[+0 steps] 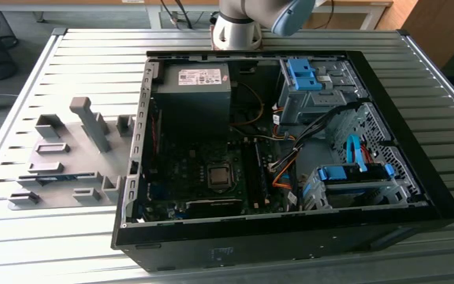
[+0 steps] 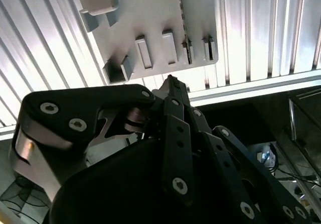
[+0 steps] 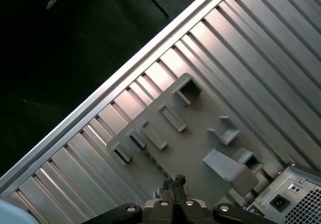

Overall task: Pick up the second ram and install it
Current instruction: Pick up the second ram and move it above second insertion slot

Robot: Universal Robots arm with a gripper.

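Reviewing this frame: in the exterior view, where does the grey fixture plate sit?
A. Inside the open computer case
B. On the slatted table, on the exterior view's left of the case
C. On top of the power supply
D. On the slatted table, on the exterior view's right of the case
B: the grey fixture plate lies flat on the slatted table, on the exterior view's left of the open computer case.

Grey fixture plate (image 3: 195, 151) at frame centre on ribbed metal table (image 3: 261, 48); gripper (image 3: 173, 180), closed, at frame edge; dark floor (image 3: 60, 58) beyond table.
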